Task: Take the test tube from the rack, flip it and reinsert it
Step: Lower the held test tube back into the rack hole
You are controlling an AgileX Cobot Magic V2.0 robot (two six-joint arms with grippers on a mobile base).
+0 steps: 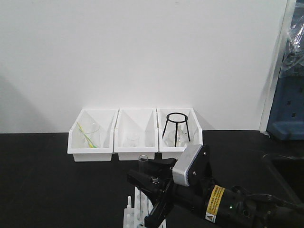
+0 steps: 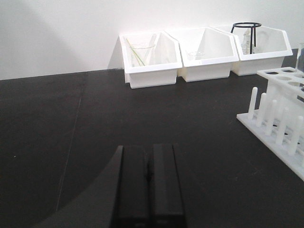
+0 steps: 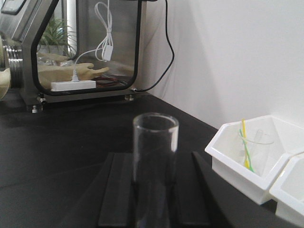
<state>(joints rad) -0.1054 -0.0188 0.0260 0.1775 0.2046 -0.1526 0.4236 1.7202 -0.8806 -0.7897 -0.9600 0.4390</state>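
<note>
The test tube (image 3: 154,161) stands upright with its open rim on top, right between the two black fingers of my right gripper (image 3: 154,159). Both fingers press on its sides. From the front, the test tube (image 1: 141,162) rises out of the white rack (image 1: 130,216) at the bottom edge, with the right gripper (image 1: 141,197) around it from the right. In the left wrist view the rack (image 2: 280,118) is at the right, and a tube (image 2: 300,57) is cut off by the frame edge. My left gripper (image 2: 149,152) hovers low over the black table, shut and holding nothing.
Three white open-fronted bins line the back wall: the left bin (image 1: 92,135) holds a beaker with yellow-green sticks, the middle bin (image 1: 137,135) a small beaker, the right bin (image 1: 178,128) a black tripod stand. A steel-framed cabinet (image 3: 85,47) stands beyond the right gripper.
</note>
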